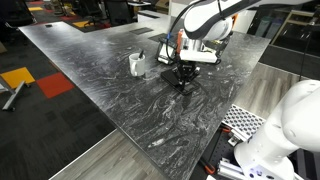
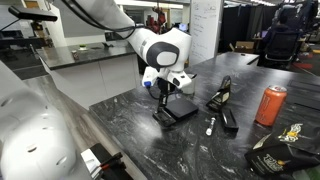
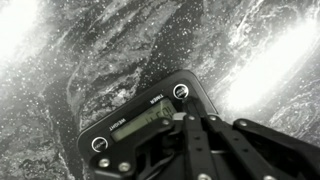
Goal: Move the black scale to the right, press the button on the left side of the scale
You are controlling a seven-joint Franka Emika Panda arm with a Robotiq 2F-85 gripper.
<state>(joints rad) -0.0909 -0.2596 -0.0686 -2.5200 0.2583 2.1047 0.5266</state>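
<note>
The black scale [image 3: 130, 135] lies flat on the dark marbled table, with its display lit and a round button at each end of the front strip. It also shows in both exterior views [image 1: 186, 82] [image 2: 181, 110]. My gripper [image 3: 186, 120] is shut, fingers pressed together and pointing straight down onto the scale, with the tips just beside the display and a little short of one round button [image 3: 180, 91]. The other button [image 3: 101, 143] is uncovered. In both exterior views the gripper [image 1: 182, 72] [image 2: 163, 101] stands upright over the scale. Whether the tips touch the scale cannot be told.
A white cup [image 1: 138, 65] stands beside the scale. An orange can [image 2: 270, 104], a black device [image 2: 222, 95], a small white stick [image 2: 210, 126] and a dark bag [image 2: 285, 148] lie on the table [image 1: 90, 70]. A perforated metal plate [image 1: 243, 120] sits at the table's edge.
</note>
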